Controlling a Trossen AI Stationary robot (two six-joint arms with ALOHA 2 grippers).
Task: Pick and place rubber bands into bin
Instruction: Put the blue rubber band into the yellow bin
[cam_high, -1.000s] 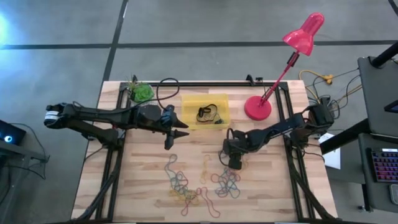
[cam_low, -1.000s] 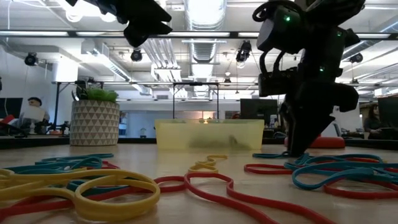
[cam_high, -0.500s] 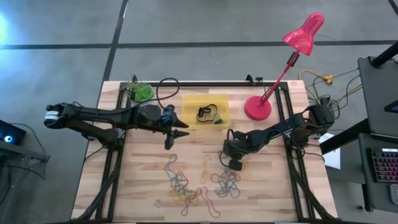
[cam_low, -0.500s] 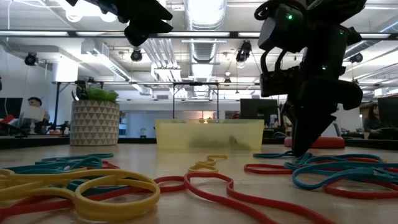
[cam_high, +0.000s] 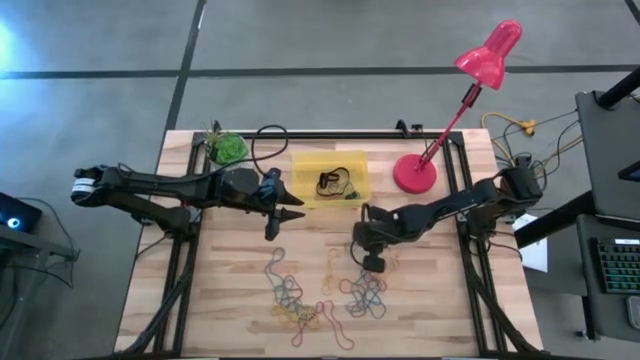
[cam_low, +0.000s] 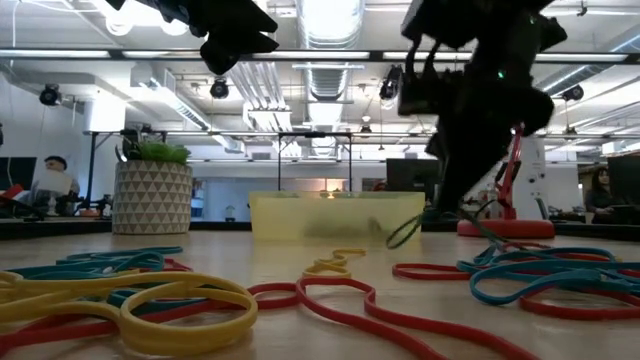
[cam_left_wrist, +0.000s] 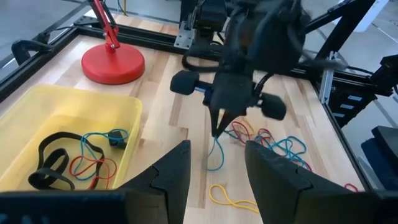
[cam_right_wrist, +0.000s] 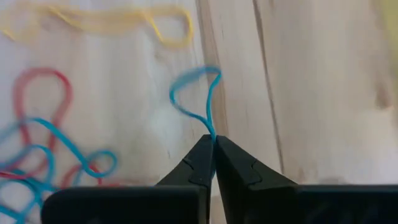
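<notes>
Right gripper (cam_right_wrist: 213, 144): fingers pinched together on one blue rubber band (cam_right_wrist: 196, 99); since a second ago it has closed and risen off the tabletop (cam_high: 230, 300), shifting slightly toward the bin, and the band now dangles from its tips. In the high view the gripper (cam_high: 366, 262) sits above the wood just beyond the loose pile, toward the tabletop's middle.

Left gripper (cam_high: 284, 214): unchanged from the earlier frame, hovering beside the bin's left wall, its fingers (cam_left_wrist: 171, 177) apart with nothing between them.

Bin (cam_high: 303, 189): yellow tray near the tabletop's far edge, centre; already holds a black band, red and blue ones.

Rubber bands (cam_high: 310, 295): loose pile toward the near edge, in red, yellow, blue and green.

View differences: the right wrist view shows the pinch point on the blue loop up close. The low view shows the held band (cam_low: 404, 231) as a dark, possibly greenish loop hanging in front of the bin (cam_low: 300, 215), clear of the wood; its colour there is uncertain. The left wrist view shows the band (cam_left_wrist: 214, 152) hanging straight down from the right gripper (cam_left_wrist: 217, 131), and the bin's contents.

Also present: red lamp (cam_high: 415, 172), far right; potted plant (cam_high: 226, 148), far left corner.
</notes>
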